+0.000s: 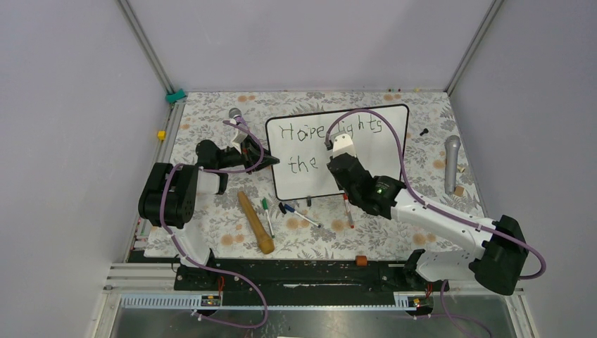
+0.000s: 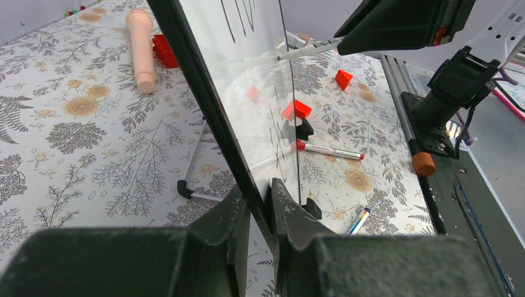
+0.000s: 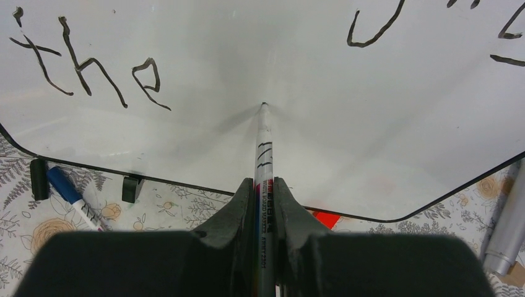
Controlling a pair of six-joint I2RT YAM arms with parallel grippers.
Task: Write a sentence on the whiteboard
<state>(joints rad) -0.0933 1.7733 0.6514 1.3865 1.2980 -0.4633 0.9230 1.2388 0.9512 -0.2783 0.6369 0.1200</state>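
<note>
Right wrist: finds right gripper (image 3: 265,185) closed on marker (image 3: 264,139), tip touching whiteboard (image 3: 371,124) right of "the". Left wrist: finds left gripper (image 2: 260,198) clamped on its frame (image 2: 210,105). Stands mid-table. Likely light, stiff, slick; grip by frame.

Plain pale lilac walls (image 1: 303,42) are enclosing the scene on three sides, grey metal posts (image 1: 144,46) are running down from the upper corners, and a floral-patterned tabletop (image 1: 222,222) is filling the centre under even light.
</note>
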